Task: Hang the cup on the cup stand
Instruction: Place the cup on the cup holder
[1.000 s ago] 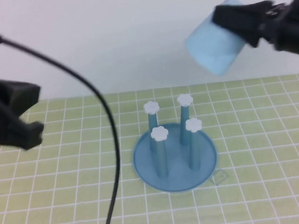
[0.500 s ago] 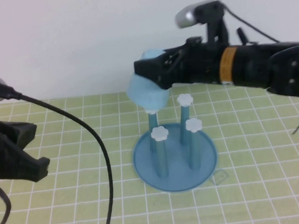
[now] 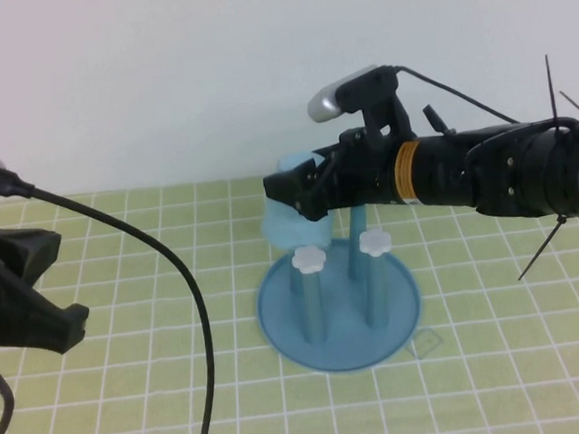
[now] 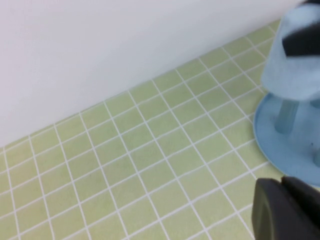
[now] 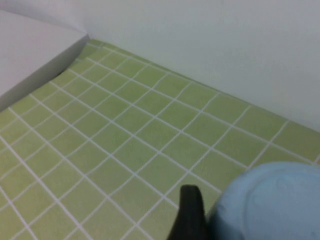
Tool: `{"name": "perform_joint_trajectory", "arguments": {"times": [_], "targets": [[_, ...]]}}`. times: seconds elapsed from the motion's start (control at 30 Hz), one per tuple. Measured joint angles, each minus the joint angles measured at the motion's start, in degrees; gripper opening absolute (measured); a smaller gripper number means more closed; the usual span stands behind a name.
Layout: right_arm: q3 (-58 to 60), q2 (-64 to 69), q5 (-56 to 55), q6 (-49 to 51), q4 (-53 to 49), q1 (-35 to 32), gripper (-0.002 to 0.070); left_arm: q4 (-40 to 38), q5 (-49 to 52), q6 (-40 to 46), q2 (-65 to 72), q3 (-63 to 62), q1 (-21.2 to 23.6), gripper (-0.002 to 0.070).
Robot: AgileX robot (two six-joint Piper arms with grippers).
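The right tool [image 3: 293, 192] grips the cup [image 3: 288, 220] inverted over the cup stand's [image 3: 276, 307] far-left peg; next, lower and release. The left tool [image 3: 27, 295], shut and empty, sits well left of the stand.

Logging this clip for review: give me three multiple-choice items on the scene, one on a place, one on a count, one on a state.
1. Where is the cup?
A. over a back peg of the stand
B. lying on the mat
C. at the left gripper

2. How many white peg caps show in the high view?
A. none
B. two
C. six

3. The right gripper is:
A. parked, holding nothing
B. closed on the cup
C. gripping a peg

Answers: 1 A, the cup sits above the stand's far left side. 2 B, two caps are uncovered. 3 B, its fingers clasp the cup.
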Motion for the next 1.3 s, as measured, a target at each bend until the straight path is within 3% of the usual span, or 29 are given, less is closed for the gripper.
{"name": "perform_joint_trajectory", "arguments": {"times": [0.2,0.77,1.07,1.3], "targets": [[-0.1,0.8,-0.2,-0.3,-6.0,0.1,0.0545,0.0,-0.6,-0.7,0.0,0.0,0.0,0.0000],[-0.5,0.8,-1.4,1.5,-9.8,0.1,0.0599,-0.8,-3.6,-2.1,0.7,0.0,1.0,0.0000],[-0.5,0.0,-1.8,4.8,-13.3,0.1,0.0620,-2.2,-4.1,-3.8,-6.2,0.0,11.5,0.0000],[-0.5,-9.7,-0.3,10.3,-16.6,0.1,0.0594,-2.2,-3.1,-6.0,-15.4,1.5,21.8,0.0000]]}}
